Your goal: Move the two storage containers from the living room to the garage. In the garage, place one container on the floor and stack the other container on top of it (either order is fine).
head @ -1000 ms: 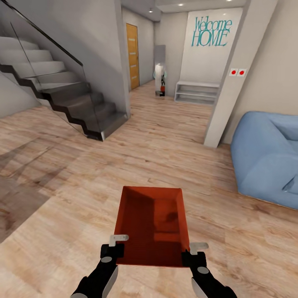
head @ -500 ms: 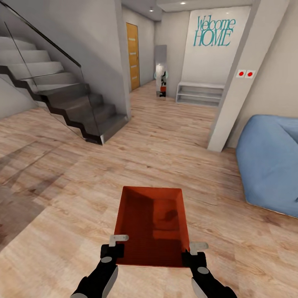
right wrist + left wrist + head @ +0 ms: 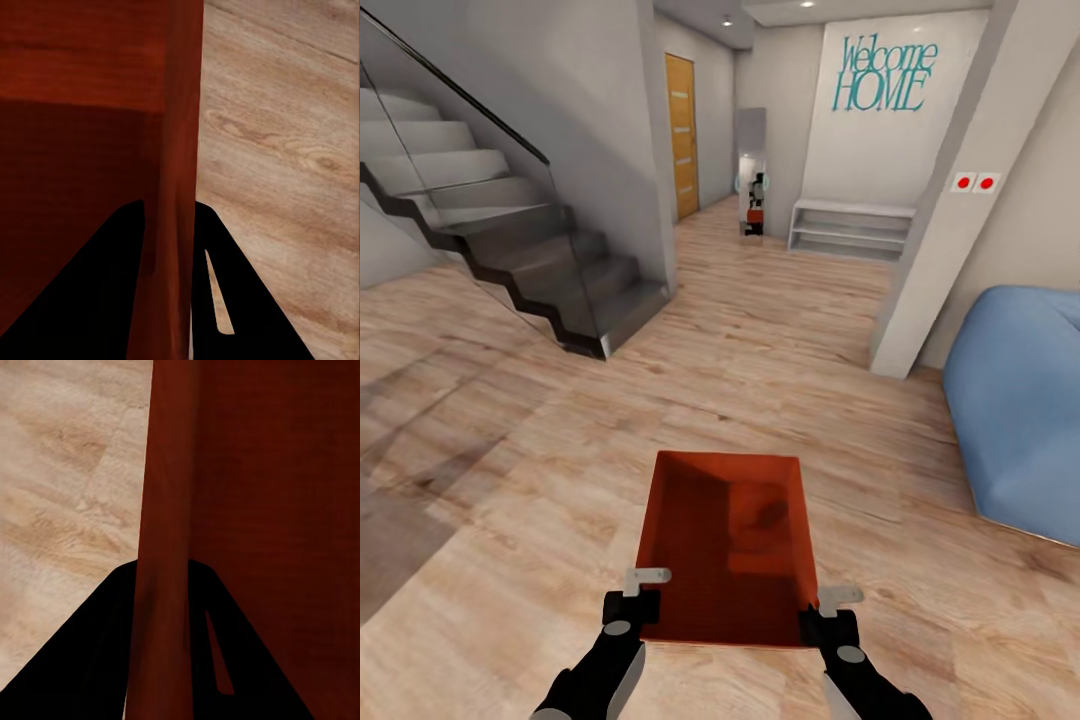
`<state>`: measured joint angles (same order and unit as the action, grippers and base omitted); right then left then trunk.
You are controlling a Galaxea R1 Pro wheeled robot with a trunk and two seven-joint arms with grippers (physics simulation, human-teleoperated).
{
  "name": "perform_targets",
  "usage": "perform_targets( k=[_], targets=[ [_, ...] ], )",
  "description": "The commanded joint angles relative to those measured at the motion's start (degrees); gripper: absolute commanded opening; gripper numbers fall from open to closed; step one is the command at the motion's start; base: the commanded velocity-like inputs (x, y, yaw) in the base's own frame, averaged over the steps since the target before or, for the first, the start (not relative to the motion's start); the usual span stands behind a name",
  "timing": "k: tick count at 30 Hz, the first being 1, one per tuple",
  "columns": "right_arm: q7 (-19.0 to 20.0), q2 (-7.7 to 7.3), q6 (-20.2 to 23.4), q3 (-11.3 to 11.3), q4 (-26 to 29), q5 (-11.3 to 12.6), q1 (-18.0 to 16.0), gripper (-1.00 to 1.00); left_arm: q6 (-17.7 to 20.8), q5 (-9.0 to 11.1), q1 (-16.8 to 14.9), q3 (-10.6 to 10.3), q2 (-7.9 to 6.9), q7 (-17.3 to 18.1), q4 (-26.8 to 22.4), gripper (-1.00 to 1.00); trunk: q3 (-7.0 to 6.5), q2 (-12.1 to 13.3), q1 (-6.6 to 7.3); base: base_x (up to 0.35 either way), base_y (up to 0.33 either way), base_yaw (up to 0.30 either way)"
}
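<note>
Here we stand on a light wood-plank floor [image 3: 510, 560], with a dark staircase [image 3: 530, 260] off to our left, a blue sofa [image 3: 1025, 410] to our right and a hallway ahead under a "Welcome HOME" sign [image 3: 884, 76]; this is plainly not the garage. One storage container [image 3: 728, 545] is carried low in front of us, level and mouth up, clear of the planks. The left gripper [image 3: 643, 592] is clamped on its left wall near the corner nearest us, and the right gripper [image 3: 822, 612] grips the right wall likewise (each wrist view has a thin red wall running between dark fingers). We judge the bin light and empty but thin-walled, so the walls may flex; a two-sided hold keeps it from twisting. A smooth plastic rim could slip if we jolt.
</note>
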<state>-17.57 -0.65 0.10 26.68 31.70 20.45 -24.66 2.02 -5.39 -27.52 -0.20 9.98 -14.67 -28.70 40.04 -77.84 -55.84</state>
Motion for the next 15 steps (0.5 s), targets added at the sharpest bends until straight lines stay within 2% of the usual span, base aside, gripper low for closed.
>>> perform_targets(
  k=[1,7,13,15],
  targets=[
    [-0.4,-2.17,-0.3,0.2,2.0,-0.2,-0.1,-1.00,0.3,-0.4,0.0,-0.4,0.01,-0.5,2.7,-1.00,0.05,0.0,-0.03,0.331,0.069,-0.020],
    [-0.4,-2.03,-0.2,0.2,2.0,-0.3,-0.1,-1.00,0.3,-0.4,0.0,-0.4,0.01,-0.5,2.7,-1.00,0.05,0.0,-0.03,0.331,0.070,-0.152],
    [-0.5,-2.14,-0.3,0.2,2.0,-0.4,-0.1,-1.00,0.0,-0.4,0.0,-0.4,0.01,-0.5,2.7,-1.00,0.05,0.0,-0.03,0.319,0.021,-0.044],
    [-0.5,-2.11,-0.3,0.2,2.0,-0.3,-0.1,-1.00,0.0,-0.4,0.0,-0.4,0.01,-0.5,2.7,-1.00,0.05,0.0,-0.03,0.302,0.002,-0.166]
  ],
)
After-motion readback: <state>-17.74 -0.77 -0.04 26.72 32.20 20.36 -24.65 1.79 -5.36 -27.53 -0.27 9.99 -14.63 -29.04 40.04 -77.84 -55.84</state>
